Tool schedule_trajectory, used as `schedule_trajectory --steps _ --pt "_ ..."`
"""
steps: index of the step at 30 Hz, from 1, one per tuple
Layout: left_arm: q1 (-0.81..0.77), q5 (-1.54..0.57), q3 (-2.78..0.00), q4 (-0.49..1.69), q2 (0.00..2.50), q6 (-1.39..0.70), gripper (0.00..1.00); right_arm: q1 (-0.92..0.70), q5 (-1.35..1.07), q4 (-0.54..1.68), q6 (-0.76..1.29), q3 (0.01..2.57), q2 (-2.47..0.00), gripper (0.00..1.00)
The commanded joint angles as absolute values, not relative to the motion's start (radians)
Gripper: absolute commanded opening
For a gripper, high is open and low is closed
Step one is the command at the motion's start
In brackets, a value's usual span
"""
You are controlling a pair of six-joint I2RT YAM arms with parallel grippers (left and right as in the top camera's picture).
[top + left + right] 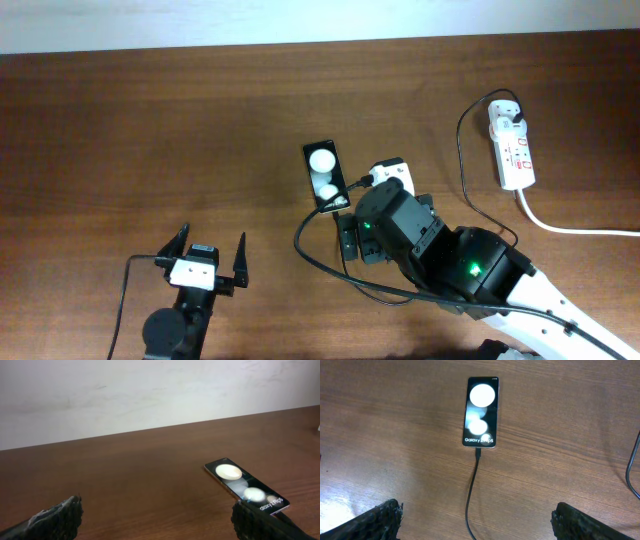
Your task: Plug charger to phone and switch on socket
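The black phone [323, 177] lies flat mid-table with two white circles on its screen; it also shows in the left wrist view [245, 485] and the right wrist view [480, 412]. The thin black charger cable [471, 492] has its tip in the phone's bottom end. It trails away towards the white plug [510, 108] in the white socket strip [514, 150] at the far right. My right gripper [477, 520] is open and empty, in front of the phone's bottom end, straddling the cable; in the overhead view [352, 228] the arm mostly hides it. My left gripper [210, 250] is open and empty at the front left, also in its wrist view [160, 520].
A thick white cord [575, 229] runs from the socket strip off the right edge. The charger cable [464, 170] loops on the table left of the strip. A thicker black robot cable [125, 290] hangs by the left arm. A pale wall borders the table's far edge.
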State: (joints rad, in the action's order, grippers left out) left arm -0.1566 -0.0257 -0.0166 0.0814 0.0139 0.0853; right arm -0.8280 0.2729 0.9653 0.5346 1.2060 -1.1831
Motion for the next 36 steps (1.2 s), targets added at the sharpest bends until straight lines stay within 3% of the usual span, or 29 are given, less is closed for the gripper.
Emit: schedule_trajectory --steps 1,31,36 --pt "-0.157 -0.015 -0.008 0.081 0.004 0.072 0.99 -0.823 0.289 0.965 0.532 1.223 -1.187 0.99" --pt "-0.152 -0.015 -0.008 0.081 0.005 0.072 0.99 -0.823 0.290 0.966 0.532 1.223 -1.187 0.99" --pt "-0.152 -0.015 -0.008 0.081 0.005 0.072 0.99 -0.821 0.405 1.040 0.532 1.223 -1.187 0.99"
